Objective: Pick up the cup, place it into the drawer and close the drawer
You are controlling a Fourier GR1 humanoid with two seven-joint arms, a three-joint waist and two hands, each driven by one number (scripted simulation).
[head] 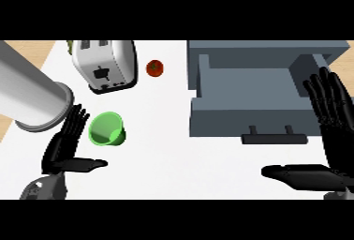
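While the green cup stands upright on the white surface, the left robot hand stands just beside it — fingers straight, thumb out, holding nothing; whether the fingertips touch the cup cannot be told. The right robot hand is likewise spread flat, unclenched, at the right side of the grey drawer, which stands pulled out — its handle faces the robot. A toaster, a tomato and a large grey cylinder sit behind the cup.
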